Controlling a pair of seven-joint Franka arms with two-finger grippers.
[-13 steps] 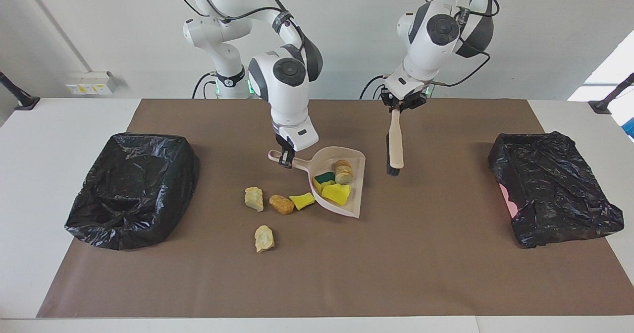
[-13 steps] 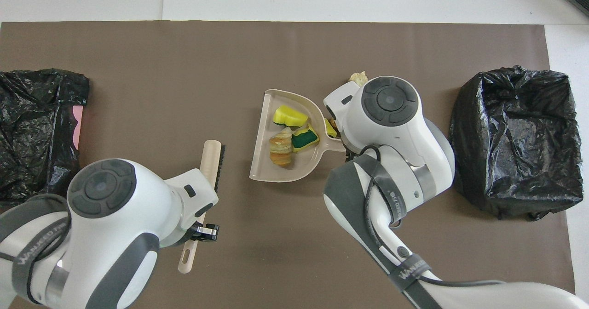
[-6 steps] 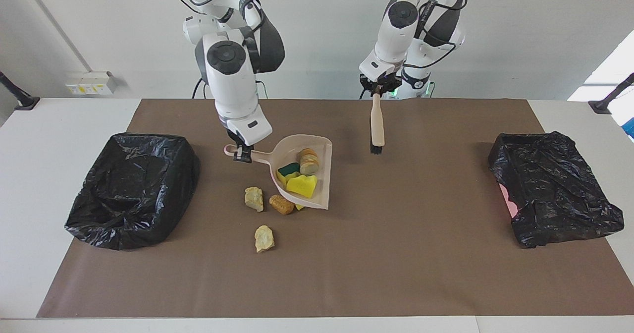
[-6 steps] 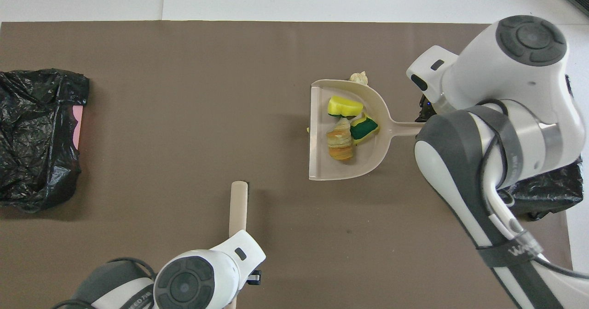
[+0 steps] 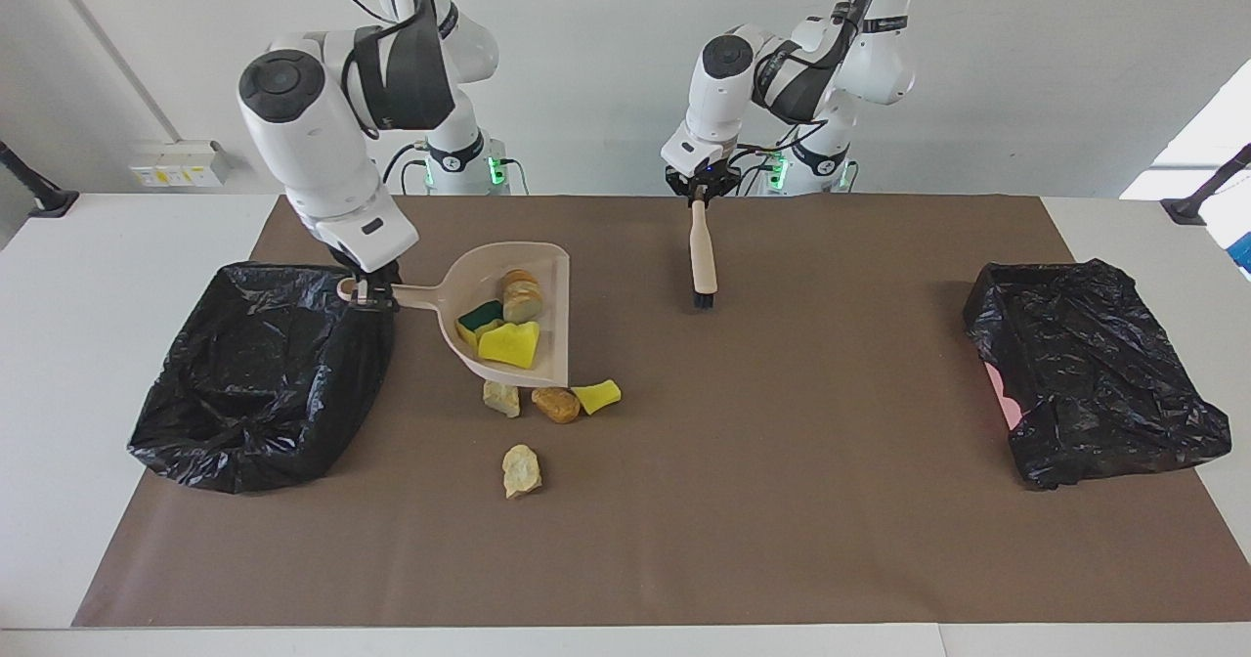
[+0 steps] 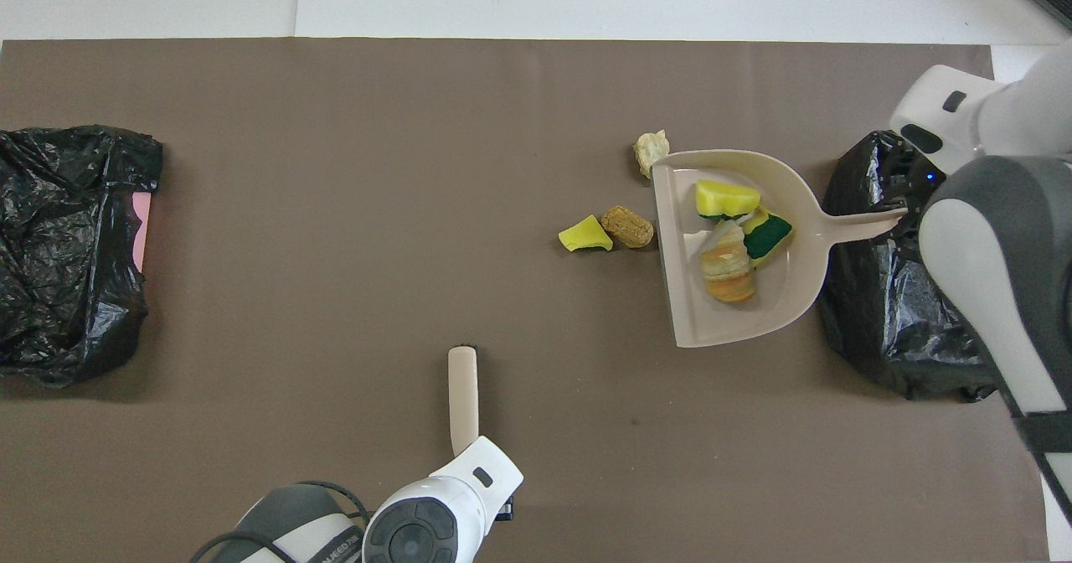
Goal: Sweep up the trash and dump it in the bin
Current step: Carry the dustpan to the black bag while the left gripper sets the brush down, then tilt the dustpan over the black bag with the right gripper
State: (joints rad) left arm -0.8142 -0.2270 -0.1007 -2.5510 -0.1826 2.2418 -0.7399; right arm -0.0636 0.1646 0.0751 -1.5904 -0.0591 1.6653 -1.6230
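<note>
right end effector [image 5: 363, 293]: clamped on the dustpan [image 5: 547, 285] handle, right over the rim of the bin [image 5: 262, 369] at its end of the counter [image 5: 59, 276]
dustpan: up in the air, carrying three bits of trash [image 5: 508, 343], two sponges and a crusty lump
left end effector [image 5: 700, 196]: closed on the brush [image 5: 702, 258], which hangs bristles down over the mat [image 5: 782, 461], close to the robots
loose trash: four scraps on the mat under and beside the pan's lip
surface: brown mat on a white counter, pale wall
open room: lots of bare mat mid-counter; a second bin [image 5: 1095, 369] at the left arm's end
</note>
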